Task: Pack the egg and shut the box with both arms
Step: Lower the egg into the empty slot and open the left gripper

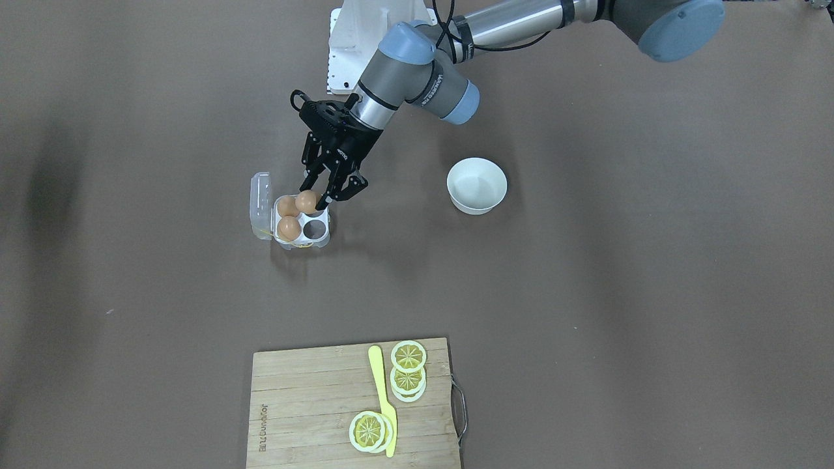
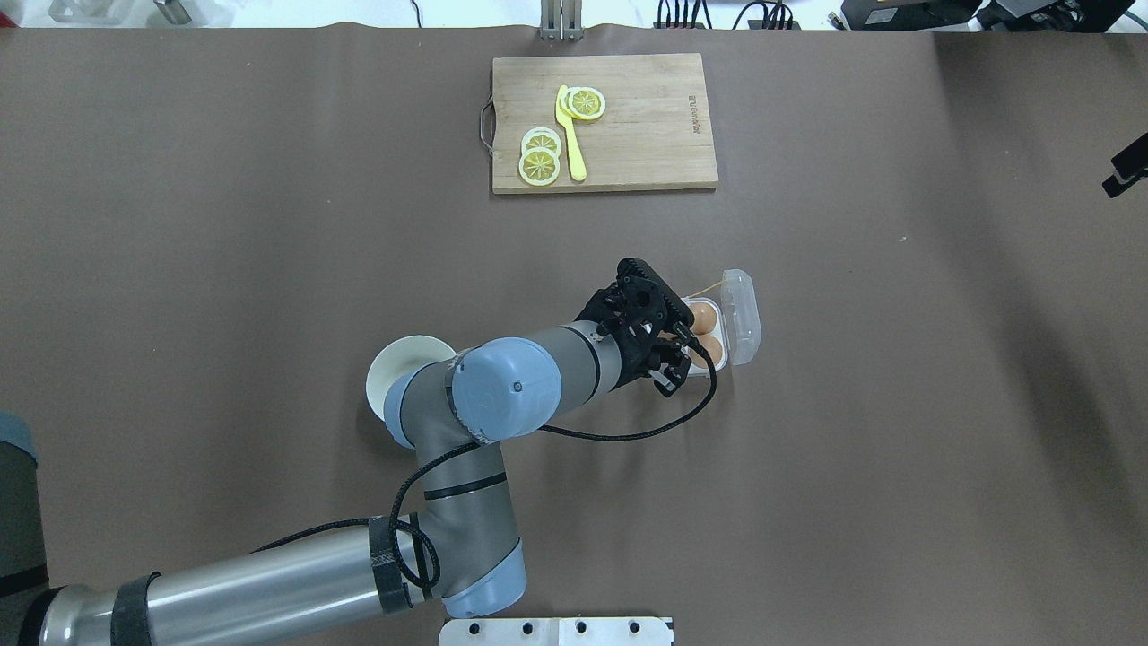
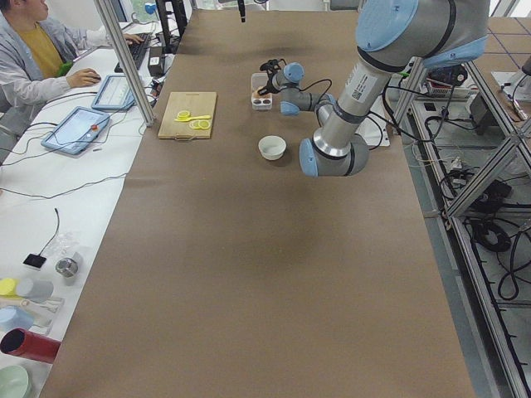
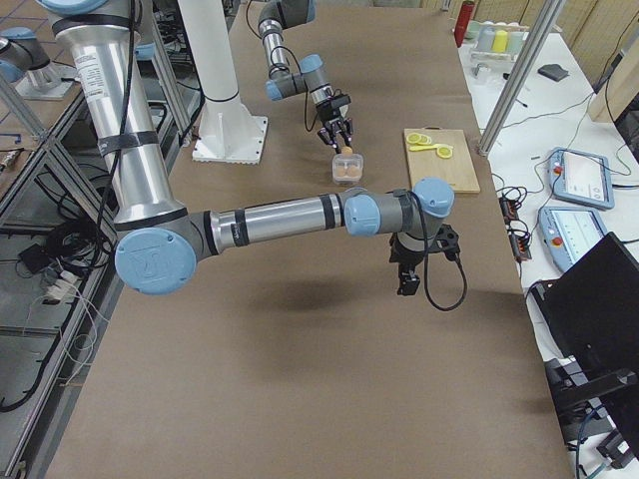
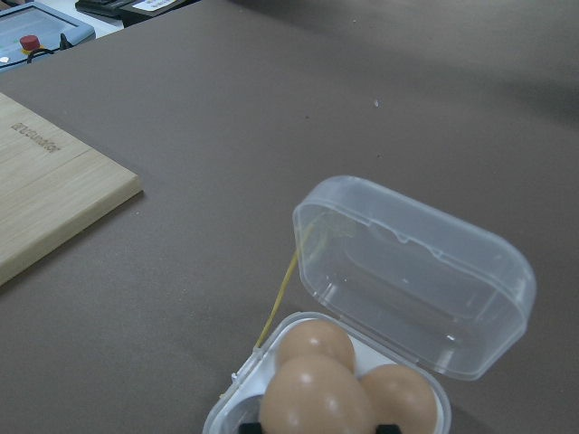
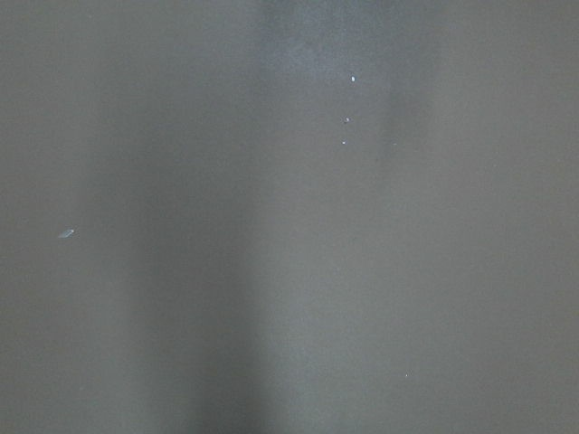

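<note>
My left gripper point(image 1: 313, 199) is shut on a tan egg point(image 1: 306, 202) and holds it at the box's cell nearest the robot. The box point(image 1: 264, 202) is a clear four-cell carton with its lid point(image 5: 416, 271) open and standing upright. Two more eggs point(image 1: 288, 206) point(image 1: 289, 228) sit in its cells, and two cells are empty. In the left wrist view the held egg point(image 5: 317, 398) fills the bottom centre. A yellow thread point(image 5: 280, 298) hangs by the lid. My right gripper point(image 4: 409, 274) hovers over bare table far from the box; I cannot tell if it is open.
A round white bowl point(image 1: 477, 185) stands beside the box, toward the left arm's side. A wooden cutting board point(image 1: 306, 404) with lemon slices point(image 1: 408, 368) and a yellow knife point(image 1: 383, 397) lies at the far edge. The white base bracket point(image 1: 352, 45) is behind.
</note>
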`<move>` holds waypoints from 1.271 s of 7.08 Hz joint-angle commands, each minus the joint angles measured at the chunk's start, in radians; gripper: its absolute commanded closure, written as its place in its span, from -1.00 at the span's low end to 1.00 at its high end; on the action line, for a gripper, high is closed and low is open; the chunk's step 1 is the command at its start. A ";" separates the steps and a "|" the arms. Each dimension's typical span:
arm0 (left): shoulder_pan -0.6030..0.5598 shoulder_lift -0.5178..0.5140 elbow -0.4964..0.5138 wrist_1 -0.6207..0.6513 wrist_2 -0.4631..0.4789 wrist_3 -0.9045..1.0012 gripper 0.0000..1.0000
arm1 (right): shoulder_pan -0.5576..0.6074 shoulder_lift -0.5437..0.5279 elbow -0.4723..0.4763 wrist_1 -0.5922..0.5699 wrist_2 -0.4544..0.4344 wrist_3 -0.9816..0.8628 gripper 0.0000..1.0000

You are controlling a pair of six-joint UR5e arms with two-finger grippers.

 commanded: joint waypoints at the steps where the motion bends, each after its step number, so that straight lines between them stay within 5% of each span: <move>1: 0.001 -0.003 0.015 -0.031 0.002 -0.008 1.00 | -0.001 0.002 0.000 0.000 0.001 0.000 -0.99; 2: 0.001 -0.005 0.015 -0.031 0.003 -0.010 0.92 | -0.002 0.002 0.002 0.000 0.001 0.000 -0.99; 3: 0.001 -0.005 0.018 -0.034 0.003 -0.012 -0.70 | -0.002 0.002 0.003 0.000 0.003 0.015 -0.99; 4: 0.001 -0.003 0.021 -0.058 0.003 -0.010 -0.99 | -0.004 0.002 0.012 0.000 0.004 0.034 -0.99; 9: -0.002 -0.003 0.020 -0.075 0.003 -0.012 -0.99 | -0.004 0.000 0.031 0.000 0.004 0.037 -0.99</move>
